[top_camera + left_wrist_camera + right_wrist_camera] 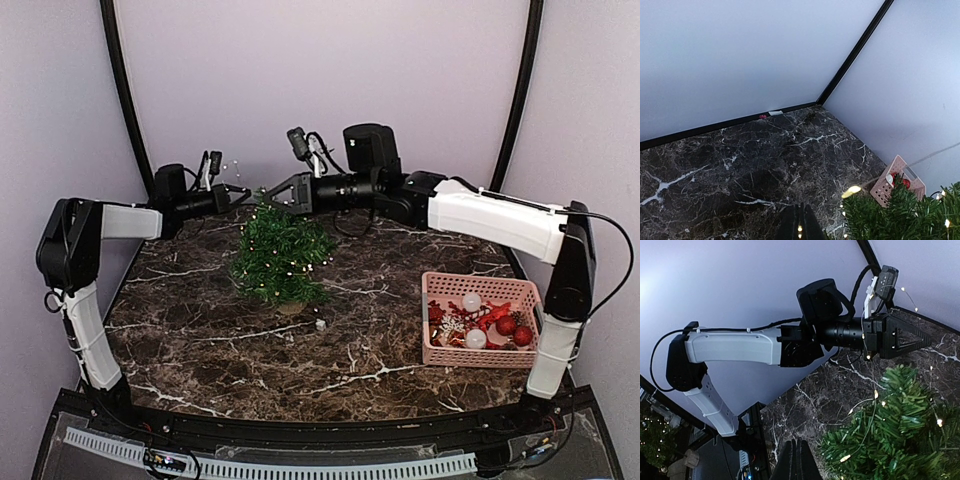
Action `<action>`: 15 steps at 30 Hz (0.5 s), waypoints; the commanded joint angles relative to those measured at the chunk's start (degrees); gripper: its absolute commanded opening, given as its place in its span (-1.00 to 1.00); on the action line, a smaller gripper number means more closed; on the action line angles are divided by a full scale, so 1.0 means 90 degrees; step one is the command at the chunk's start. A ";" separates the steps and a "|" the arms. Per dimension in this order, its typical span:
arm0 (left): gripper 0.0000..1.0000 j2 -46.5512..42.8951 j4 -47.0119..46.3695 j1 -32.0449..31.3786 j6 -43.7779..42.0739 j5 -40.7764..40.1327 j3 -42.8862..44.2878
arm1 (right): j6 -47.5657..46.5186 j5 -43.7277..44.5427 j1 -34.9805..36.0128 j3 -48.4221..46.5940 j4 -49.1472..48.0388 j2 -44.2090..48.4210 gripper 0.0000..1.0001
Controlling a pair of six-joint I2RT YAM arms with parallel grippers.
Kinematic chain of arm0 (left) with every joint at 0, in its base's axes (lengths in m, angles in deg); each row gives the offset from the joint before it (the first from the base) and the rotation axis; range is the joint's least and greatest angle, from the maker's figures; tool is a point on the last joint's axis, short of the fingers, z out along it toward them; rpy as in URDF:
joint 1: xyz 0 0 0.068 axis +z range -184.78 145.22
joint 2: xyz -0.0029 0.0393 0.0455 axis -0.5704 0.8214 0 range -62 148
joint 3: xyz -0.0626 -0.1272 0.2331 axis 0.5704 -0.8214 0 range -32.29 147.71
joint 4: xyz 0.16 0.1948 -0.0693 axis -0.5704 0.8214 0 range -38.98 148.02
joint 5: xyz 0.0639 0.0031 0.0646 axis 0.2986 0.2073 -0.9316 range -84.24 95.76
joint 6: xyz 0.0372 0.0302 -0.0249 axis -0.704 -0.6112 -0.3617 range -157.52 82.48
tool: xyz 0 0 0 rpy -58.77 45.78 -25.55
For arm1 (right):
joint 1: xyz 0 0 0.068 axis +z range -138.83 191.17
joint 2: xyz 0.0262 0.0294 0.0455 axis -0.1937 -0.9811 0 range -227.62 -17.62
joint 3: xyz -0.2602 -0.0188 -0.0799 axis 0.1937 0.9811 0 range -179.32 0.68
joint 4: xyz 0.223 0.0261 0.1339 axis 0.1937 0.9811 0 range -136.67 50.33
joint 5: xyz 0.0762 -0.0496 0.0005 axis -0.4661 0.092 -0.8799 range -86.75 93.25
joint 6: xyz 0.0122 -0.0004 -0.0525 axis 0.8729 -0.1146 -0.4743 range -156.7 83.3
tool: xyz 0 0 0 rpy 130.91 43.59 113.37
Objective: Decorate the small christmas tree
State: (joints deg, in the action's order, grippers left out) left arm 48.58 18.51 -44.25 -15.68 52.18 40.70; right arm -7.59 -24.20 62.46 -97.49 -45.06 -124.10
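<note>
On the marble table point(200, 340), the pink basket point(480, 286) lies at 4 o'clock from the small christmas tree point(280, 255), which stands centre. At the treetop's 12 o'clock the left gripper point(245, 190) and right gripper point(266, 194) nearly meet, their jaws too small to read from above. Only the wrist views show them: the left fingers point(790, 226) are pinched on the light string point(800, 228) and the right fingers point(790, 462) are pressed together. Both wrist views cut off the tree's pot.

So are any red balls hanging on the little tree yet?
No, the small christmas tree carries only tiny lights, and the red baubles all lie in the pink basket.
</note>
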 commanded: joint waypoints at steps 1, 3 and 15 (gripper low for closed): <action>-1.00 -0.0530 -0.0817 0.0042 -0.0129 -0.0051 -0.0524 | -0.0573 -0.0130 0.0295 -0.0018 0.0650 0.0073 -1.00; -1.00 -0.0589 -0.0985 0.0046 -0.0141 -0.0053 -0.0758 | -0.0695 -0.0130 0.0452 0.0027 0.0847 0.0081 -1.00; -0.70 -0.0999 -0.1758 0.0082 -0.0248 -0.0410 -0.1927 | -0.0779 -0.0037 0.1207 0.0326 0.1046 -0.0123 -1.00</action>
State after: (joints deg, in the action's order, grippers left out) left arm 44.19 6.82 -44.23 -16.73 49.79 25.51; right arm -14.20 -24.94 71.79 -96.37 -34.57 -124.25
